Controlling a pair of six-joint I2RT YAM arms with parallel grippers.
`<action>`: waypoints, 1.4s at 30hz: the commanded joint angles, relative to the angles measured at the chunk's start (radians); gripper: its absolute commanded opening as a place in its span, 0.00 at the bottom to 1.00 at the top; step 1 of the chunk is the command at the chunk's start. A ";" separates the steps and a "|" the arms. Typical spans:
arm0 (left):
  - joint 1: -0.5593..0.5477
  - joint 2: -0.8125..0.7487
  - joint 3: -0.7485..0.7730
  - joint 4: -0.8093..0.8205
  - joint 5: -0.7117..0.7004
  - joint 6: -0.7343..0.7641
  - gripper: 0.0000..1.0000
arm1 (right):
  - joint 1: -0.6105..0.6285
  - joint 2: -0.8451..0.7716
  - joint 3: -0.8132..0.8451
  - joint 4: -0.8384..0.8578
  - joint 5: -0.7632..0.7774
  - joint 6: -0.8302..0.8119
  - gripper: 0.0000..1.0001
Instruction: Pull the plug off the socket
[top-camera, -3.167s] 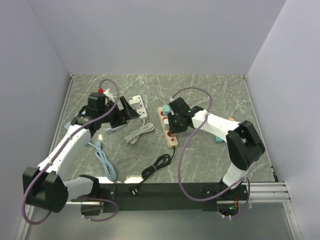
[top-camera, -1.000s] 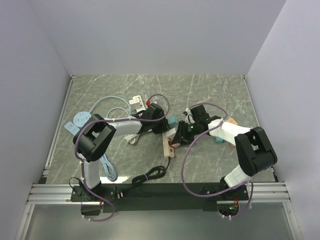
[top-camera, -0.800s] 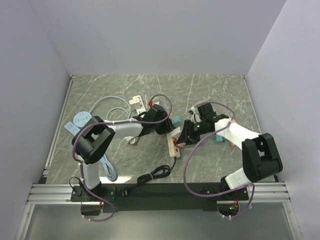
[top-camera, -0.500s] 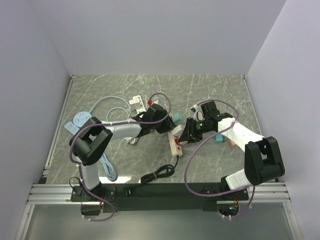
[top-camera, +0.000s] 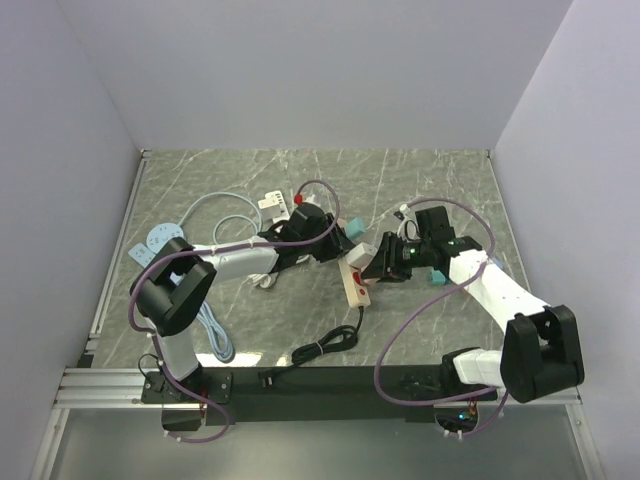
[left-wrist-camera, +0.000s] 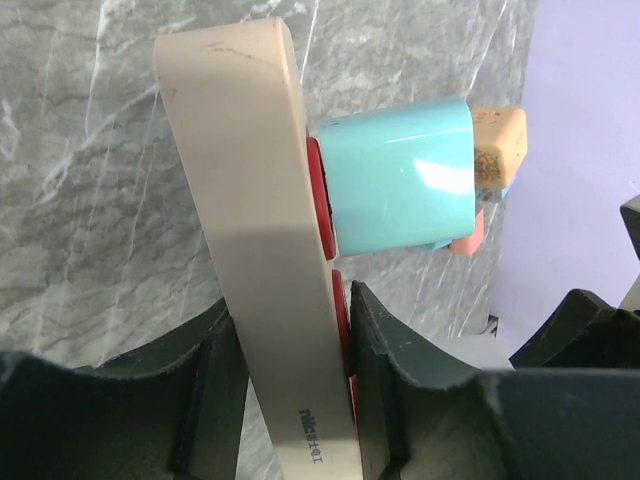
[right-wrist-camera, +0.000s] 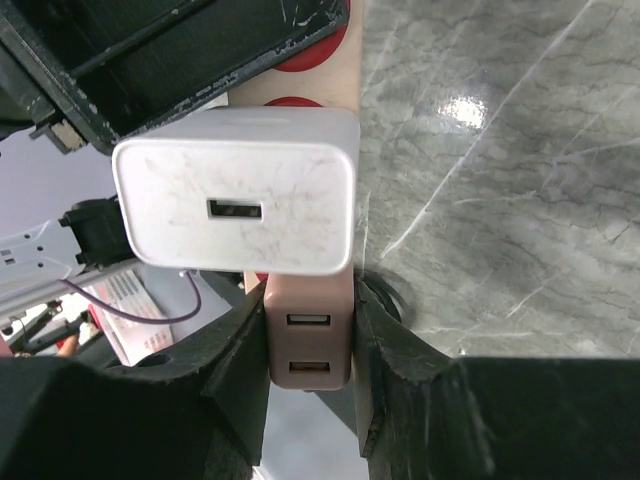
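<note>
Nearest, at 6 o'clock of the strip (top-camera: 354, 288): black cord (top-camera: 322, 349), slack, trailing from the near end. Out at 8 o'clock, well apart, blue cable (top-camera: 212, 335). Now the strip itself, mid-table, pinched in one place. In from 3 o'clock, right gripper (right-wrist-camera: 308, 310), fingers closed tight on a pink plug with two USB ports, nothing else in them. Just past those fingers, the charger (right-wrist-camera: 235, 205): white, scuffed, seated in a red socket. In from 10 o'clock, left gripper (left-wrist-camera: 290, 305), clamped hard across the strip's face and back, right beside the teal plug (left-wrist-camera: 400, 190), seated too, up at the 12 o'clock end. The one to pull is the pink plug. Hard, light plastic, glossy with rounded corners, so likely slippery; held in by prong friction alone, most likely. Best taken across the flat sides, close to the socket, and drawn straight out, no twisting. Light strip as well, bound to ride along unless held back. No snag: left gripper busy on the strip, right on the pink plug, so neither to let go first. Farther off: tan block (left-wrist-camera: 497, 142) behind the teal plug, white cable (top-camera: 268, 272) at 9 o'clock, white strip (top-camera: 275, 205) far out at 11.
</note>
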 joint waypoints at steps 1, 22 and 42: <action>0.058 -0.006 -0.040 -0.262 -0.058 0.182 0.01 | -0.073 -0.100 -0.029 0.087 0.065 0.031 0.00; 0.061 -0.071 -0.058 -0.282 -0.045 0.222 0.01 | -0.153 0.009 0.172 -0.175 0.010 -0.157 0.00; 0.061 -0.105 0.003 -0.293 0.011 0.216 0.01 | -0.243 0.130 0.190 -0.011 0.626 0.164 0.00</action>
